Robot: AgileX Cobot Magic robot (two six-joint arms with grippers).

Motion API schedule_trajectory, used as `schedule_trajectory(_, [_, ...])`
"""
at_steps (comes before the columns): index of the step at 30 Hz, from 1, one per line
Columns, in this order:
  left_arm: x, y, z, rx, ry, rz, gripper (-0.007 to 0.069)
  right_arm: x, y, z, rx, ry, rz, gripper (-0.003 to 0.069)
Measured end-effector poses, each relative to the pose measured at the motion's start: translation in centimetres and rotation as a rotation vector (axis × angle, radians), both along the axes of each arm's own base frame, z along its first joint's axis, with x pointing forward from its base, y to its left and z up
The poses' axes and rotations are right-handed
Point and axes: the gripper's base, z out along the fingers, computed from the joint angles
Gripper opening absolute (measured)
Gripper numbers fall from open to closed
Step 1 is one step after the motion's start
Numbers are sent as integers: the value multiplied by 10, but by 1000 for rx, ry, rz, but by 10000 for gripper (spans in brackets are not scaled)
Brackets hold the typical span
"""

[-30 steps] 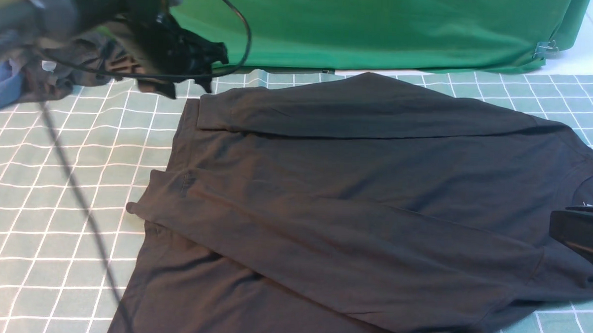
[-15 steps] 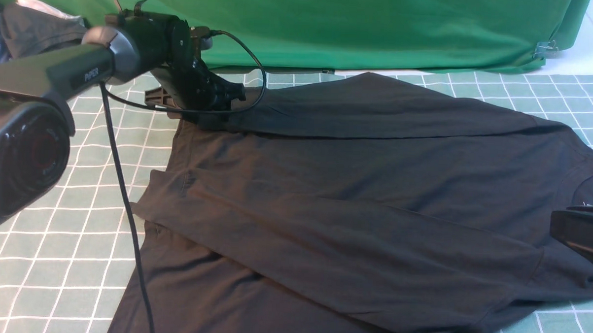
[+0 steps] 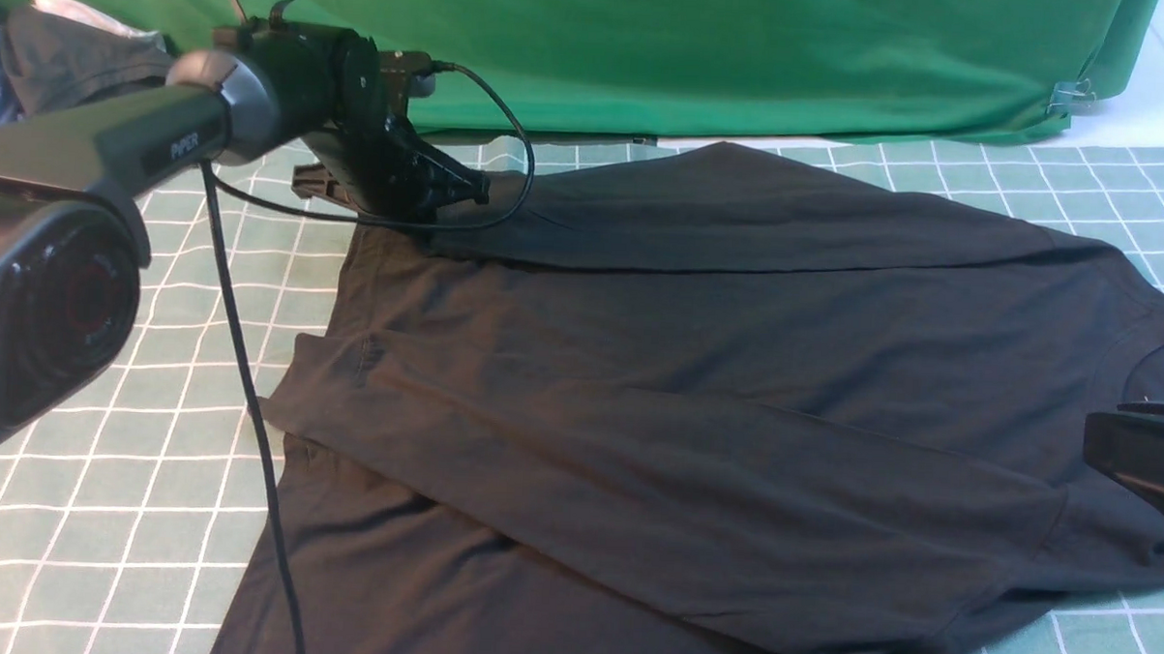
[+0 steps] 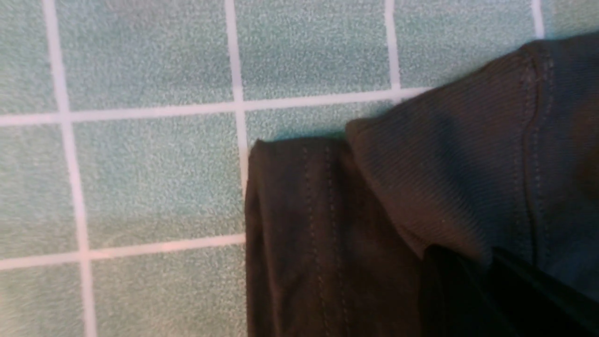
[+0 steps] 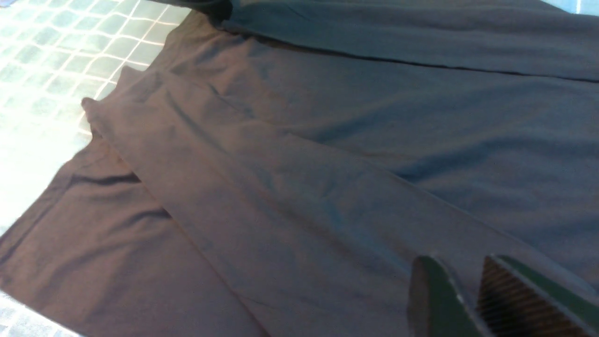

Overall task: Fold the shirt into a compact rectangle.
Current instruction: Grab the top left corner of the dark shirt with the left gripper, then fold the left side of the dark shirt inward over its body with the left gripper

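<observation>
Left gripper (image 3: 466,189) has closed on the shirt (image 3: 697,370) at its cuff (image 4: 444,164); right gripper (image 5: 463,267), mostly cut off, slightly parted.

Left arm (image 3: 153,143): a second ago just a blur high in the upper left of the frame, and now it's down, sharp and reaching across to the upper-left corner of the shirt (image 3: 697,370).
Left gripper (image 3: 470,192): fingers (image 4: 454,290) stood spread half a second ago, and there they go, snapped shut on the sleeve cuff (image 4: 421,164).
Sleeve cuff: end nudged rightward in the front view, its edge no longer lying flat and square.
Cable (image 3: 521,141): loop swung a touch further right.
</observation>
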Motion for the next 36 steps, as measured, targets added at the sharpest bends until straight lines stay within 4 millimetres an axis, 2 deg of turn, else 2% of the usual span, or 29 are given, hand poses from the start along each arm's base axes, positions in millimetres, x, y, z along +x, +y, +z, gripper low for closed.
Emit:
schedule_trajectory(7, [-13,1,48,-9,-14,-4,19,0,0,0,-8,-5,3,145])
schedule_trajectory(11, [-27,3,77,4,6,-29,19,1,-3,0,-41,-21,-10,145])
schedule_trajectory(14, [-43,5,106,14,29,-47,19,5,-9,-1,-86,-31,-70,145])
schedule_trajectory(15, [-44,5,106,14,34,-47,19,5,-10,-1,-91,-32,-75,145])
schedule_trajectory(16, [-51,6,118,17,41,-55,19,6,-14,-2,-110,-26,-111,143])
schedule_trajectory(20, [-70,6,141,-2,82,-62,19,9,-27,-5,-216,-23,-199,46])
schedule_trajectory(22, [-82,6,148,-16,94,-65,19,10,-32,-6,-247,-22,-229,31])
schedule_trajectory(27, [-112,7,151,-16,127,-71,19,11,-39,-6,-286,-25,-271,24])
schedule_trajectory(28, [-127,6,146,-13,152,-77,19,11,-40,-6,-290,-26,-281,23])
schedule_trajectory(31, [-150,1,135,-22,183,-70,19,12,-41,-6,-291,-28,-287,23])
schedule_trajectory(36, [-182,-5,108,-28,253,-51,19,12,-41,-6,-291,-30,-286,23])
